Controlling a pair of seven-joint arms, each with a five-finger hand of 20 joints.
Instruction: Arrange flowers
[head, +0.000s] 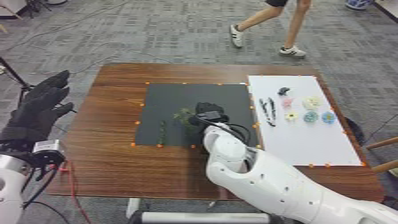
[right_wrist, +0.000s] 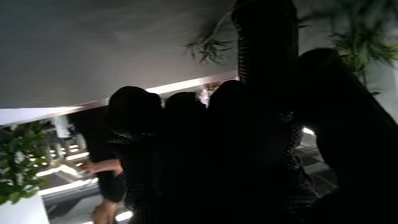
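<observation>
Green leafy sprig (head: 184, 116) just beside right robot hand (head: 210, 110); the hand is closed

Head view: from above the near edge, facing forward and down over the whole counter (head: 107, 172), at moderate range. Right wrist view: close behind the robot hand (head: 210, 111), looking along it. Shared by both: that hand and, as far as the dimness allows, greenery (head: 184, 116).
</observation>
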